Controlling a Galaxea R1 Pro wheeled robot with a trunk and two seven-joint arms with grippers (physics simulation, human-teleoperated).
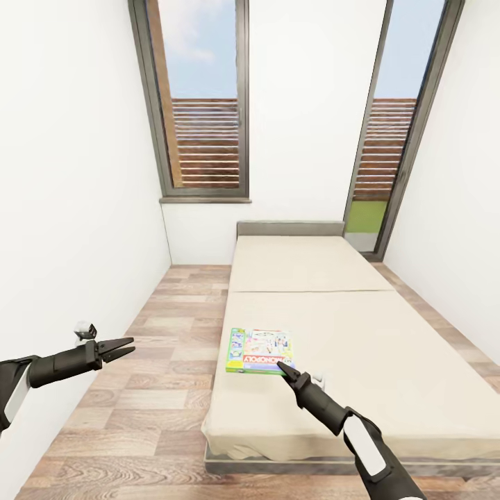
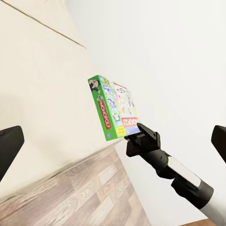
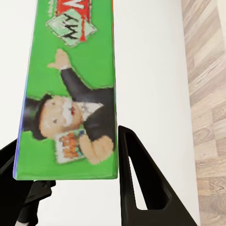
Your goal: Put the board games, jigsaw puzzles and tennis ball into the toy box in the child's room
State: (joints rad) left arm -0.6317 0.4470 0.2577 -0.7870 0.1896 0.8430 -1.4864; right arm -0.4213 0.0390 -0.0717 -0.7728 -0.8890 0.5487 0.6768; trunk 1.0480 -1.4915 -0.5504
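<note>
A flat green-edged board game (image 1: 260, 351) is held above the beige bed (image 1: 389, 347), its near edge between the right gripper's (image 1: 280, 366) spread fingers.

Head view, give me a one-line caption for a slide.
Right gripper holding the near edge of a Monopoly board game above the beige bed, left gripper open above the wood floor.

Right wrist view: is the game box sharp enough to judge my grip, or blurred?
Right wrist view: the board game is soft-edged but readable, its end between the right pincer fingers. Head view: even daylight, window frames splay outward, no shadow under the box held above the bed.
</note>
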